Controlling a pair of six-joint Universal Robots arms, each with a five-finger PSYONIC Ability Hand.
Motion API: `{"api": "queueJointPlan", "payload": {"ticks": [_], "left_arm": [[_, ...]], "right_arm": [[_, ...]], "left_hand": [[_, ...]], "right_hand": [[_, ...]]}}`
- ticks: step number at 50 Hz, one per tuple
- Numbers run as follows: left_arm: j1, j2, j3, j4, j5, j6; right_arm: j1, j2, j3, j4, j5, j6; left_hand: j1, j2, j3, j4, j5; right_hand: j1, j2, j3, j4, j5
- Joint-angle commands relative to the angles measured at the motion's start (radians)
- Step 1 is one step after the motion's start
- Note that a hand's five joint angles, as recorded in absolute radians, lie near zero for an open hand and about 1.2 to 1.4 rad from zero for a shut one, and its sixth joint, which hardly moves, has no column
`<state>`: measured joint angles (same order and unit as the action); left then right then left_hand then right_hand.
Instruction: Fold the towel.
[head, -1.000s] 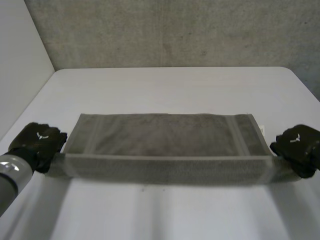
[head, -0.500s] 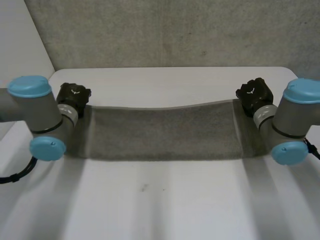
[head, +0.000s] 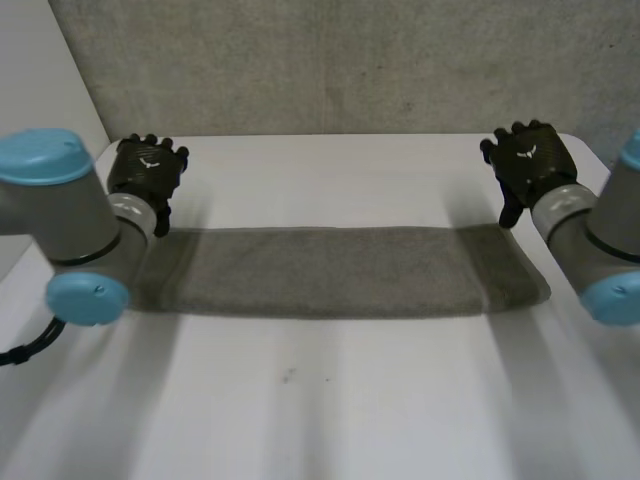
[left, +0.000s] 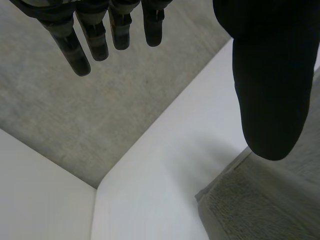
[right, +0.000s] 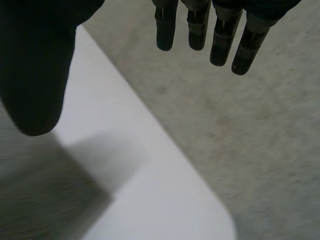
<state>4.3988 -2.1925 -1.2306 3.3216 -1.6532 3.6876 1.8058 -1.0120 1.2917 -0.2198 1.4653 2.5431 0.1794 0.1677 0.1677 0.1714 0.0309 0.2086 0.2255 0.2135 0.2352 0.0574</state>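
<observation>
Midway across the counter (head: 330, 410) you have the towel (head: 330, 272) lying flat as a narrow, seemingly lengthwise-folded strip, left hand (head: 147, 172) and right hand (head: 530, 160) hovering by its far corners, fingers straight and empty; crosswise folds look left.

A white counter (head: 330, 420) spreads across the head view from 3 o'clock round through 6 to 9, its surface plain and matte. Its far edge runs straight across toward 12 o'clock, and its corner at 2 o'clock is rounded. A small dark speck (head: 287, 377) lies on the counter near 6 o'clock, a touch toward 7. Behind the far edge, at 12 o'clock, stands a rough, mottled grey concrete wall (head: 350, 60). At 10 o'clock a smooth white side wall (head: 40, 120) meets the concrete wall in an upright corner and follows the counter's edge down toward 9 o'clock.
</observation>
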Motion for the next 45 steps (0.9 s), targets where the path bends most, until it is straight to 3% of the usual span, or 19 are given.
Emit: {"api": "queueJointPlan", "payload": {"ticks": [1,7,13,18,20,26,28,31,37,40,42,45], "left_arm": [[0.004,0.267,-0.364,0.111,0.021,-0.128],[0.001,0.301,-0.515,0.213,0.058,-0.193],[-0.004,0.293,-0.584,0.282,0.065,-0.190],[-0.004,0.293,-0.589,0.286,0.067,-0.192],[-0.002,0.295,-0.587,0.286,0.067,-0.192],[-0.002,0.298,-0.590,0.286,0.067,-0.192],[-0.002,0.303,-0.590,0.286,0.067,-0.192],[-0.005,0.306,-0.590,0.286,0.067,-0.192],[-0.007,0.309,-0.590,0.286,0.065,-0.193],[-0.007,0.309,-0.590,0.286,0.065,-0.193],[-0.007,0.309,-0.590,0.286,0.065,-0.193],[-0.004,0.309,-0.590,0.286,0.065,-0.193]], "right_arm": [[-0.109,-0.134,0.236,0.233,-0.137,0.054],[-0.152,-0.106,0.337,0.179,-0.189,0.051],[-0.172,-0.036,0.356,0.085,-0.184,0.040],[-0.184,0.001,0.353,0.037,-0.184,0.034],[-0.212,0.032,0.333,0.020,-0.178,0.025],[-0.284,0.023,0.308,0.020,-0.128,-0.014],[-0.339,-0.023,0.307,0.013,-0.038,-0.073],[-0.377,-0.086,0.320,0.005,0.025,-0.150],[-0.375,-0.129,0.324,-0.026,0.036,-0.202],[-0.287,-0.169,0.314,-0.056,0.026,-0.182],[-0.110,-0.218,0.290,-0.102,0.006,-0.130],[-0.029,-0.224,0.276,-0.128,-0.013,-0.110]], "left_hand": [[-0.005,0.007,0.007,0.003,-0.031],[-0.005,0.007,0.007,0.003,-0.031],[-0.005,0.007,0.007,0.003,-0.031],[-0.005,0.007,0.007,0.003,-0.031],[-0.005,0.007,0.007,0.003,-0.031],[-0.005,0.007,0.007,0.003,-0.031],[-0.005,0.007,0.007,0.003,-0.031],[-0.005,0.007,0.007,0.003,-0.031],[-0.005,0.007,0.007,0.003,-0.031],[-0.005,0.007,0.007,0.003,-0.031],[-0.005,0.007,0.007,0.003,-0.031],[-0.005,0.007,0.007,0.003,-0.031]], "right_hand": [[0.058,0.041,0.053,0.031,0.034],[0.325,0.308,0.320,0.298,0.302],[0.390,0.373,0.385,0.364,0.367],[0.707,0.690,0.702,0.681,0.684],[1.186,1.169,1.181,1.159,1.162],[1.188,1.171,1.183,1.161,1.164],[1.188,1.171,1.183,1.161,1.164],[1.188,1.171,1.183,1.161,1.164],[1.188,1.171,1.183,1.161,1.164],[1.188,1.171,1.183,1.161,1.164],[1.188,1.171,1.183,1.161,1.164],[1.188,1.171,1.183,1.161,1.164]]}}
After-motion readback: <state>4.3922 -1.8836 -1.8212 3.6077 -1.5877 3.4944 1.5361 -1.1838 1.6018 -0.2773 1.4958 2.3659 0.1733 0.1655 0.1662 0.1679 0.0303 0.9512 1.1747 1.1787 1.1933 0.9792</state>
